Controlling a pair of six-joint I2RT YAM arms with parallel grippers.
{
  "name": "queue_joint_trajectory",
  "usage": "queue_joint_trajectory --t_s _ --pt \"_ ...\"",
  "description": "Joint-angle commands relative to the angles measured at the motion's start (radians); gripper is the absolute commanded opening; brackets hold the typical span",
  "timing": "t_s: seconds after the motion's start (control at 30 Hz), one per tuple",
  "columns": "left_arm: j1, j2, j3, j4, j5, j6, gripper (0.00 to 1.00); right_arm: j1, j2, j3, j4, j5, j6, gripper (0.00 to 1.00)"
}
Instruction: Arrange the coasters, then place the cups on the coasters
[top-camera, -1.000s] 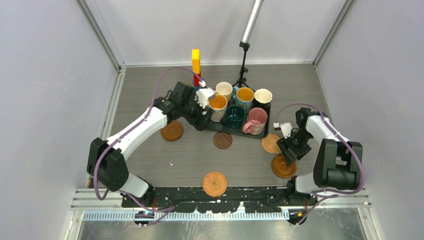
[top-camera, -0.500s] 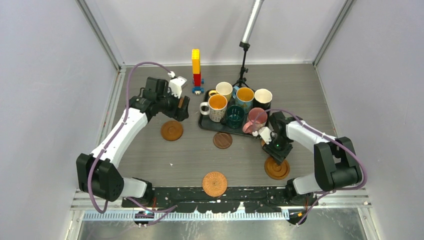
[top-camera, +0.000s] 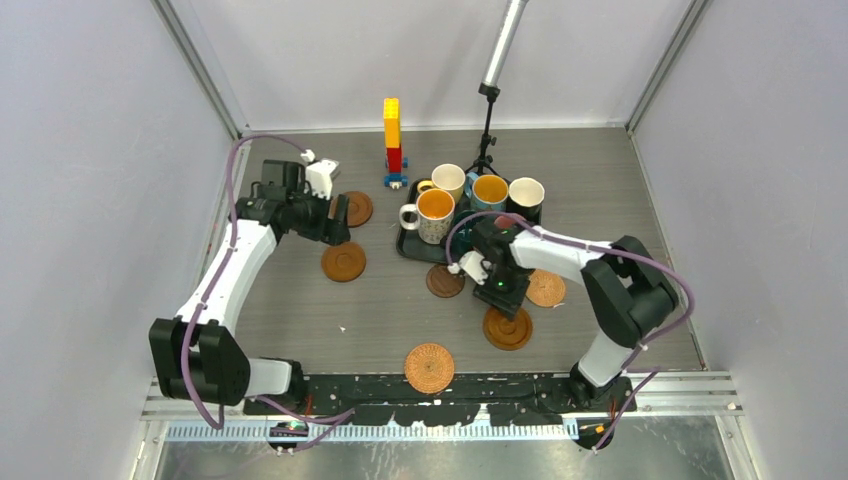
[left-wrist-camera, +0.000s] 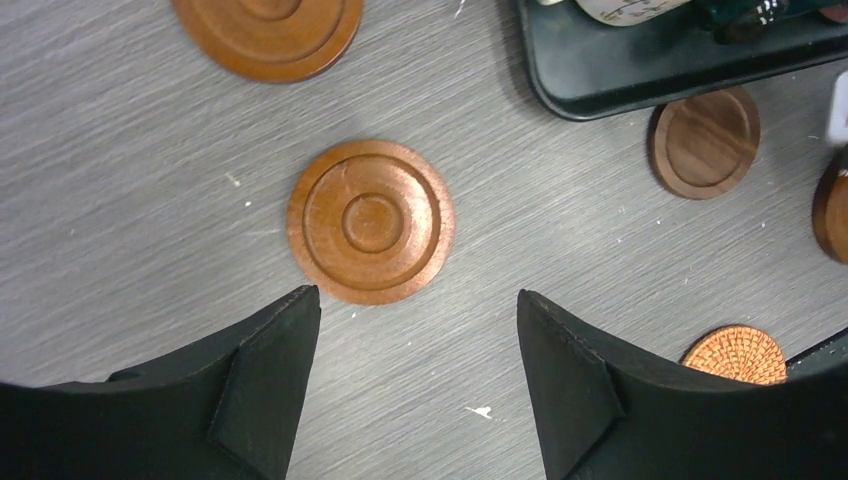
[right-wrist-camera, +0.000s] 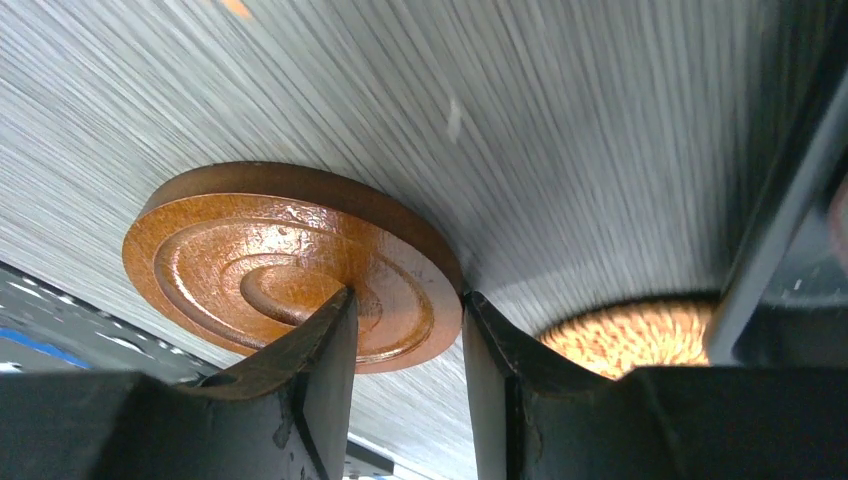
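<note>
Bare tabletop (top-camera: 390, 310) lies open between the rimmed coaster (top-camera: 343, 262) at left and the woven coaster (top-camera: 429, 367) by the near edge. Farther back the black tray (left-wrist-camera: 640, 85) packed with mugs (top-camera: 436, 212), the brick tower (top-camera: 392, 135) and the lamp stand (top-camera: 487, 125) block passage; the right arm (top-camera: 560, 252) crosses the tray's front.

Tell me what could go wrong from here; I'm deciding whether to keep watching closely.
1. The right gripper pinches the wood coaster only at its rim, so it may slip or tilt out.
2. That coaster is close to the woven coaster; set down there, the two could overlap.
3. The right arm reaches along the tray's near edge, so a swing could knock the cups.
</note>
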Motion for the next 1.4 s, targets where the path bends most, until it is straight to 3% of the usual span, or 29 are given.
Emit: queue_joint_trajectory --t_s 0.0,0.3,0.6,0.7,0.9,1.1,1.37 --pt "0.059 -0.068 -0.022 -0.047 0.057 0.020 0.74 0.127 0.097 0.088 0.243 -0.056 0.133 0.39" --pt "0.060 -0.150 -0.101 -0.080 0.097 0.084 0.74 0.292 0.226 0.257 0.314 -0.016 0.251 0.38" --pt "0.060 -0.165 -0.157 -0.069 0.158 0.085 0.76 0.318 0.325 0.468 0.326 -0.038 0.317 0.43" --pt "0.042 -0.175 -0.185 -0.048 0.167 0.088 0.76 0.312 0.266 0.472 0.308 -0.048 0.320 0.49" --pt "-0.131 -0.172 -0.251 0.023 0.080 0.098 0.77 0.238 0.081 0.407 0.287 -0.127 0.326 0.62" --pt "-0.328 -0.108 -0.290 0.120 -0.016 0.094 0.77 0.097 -0.137 0.248 0.274 -0.217 0.349 0.64" --pt "-0.514 0.104 -0.236 0.228 -0.104 0.074 0.77 0.029 -0.362 0.135 0.258 -0.225 0.370 0.66"
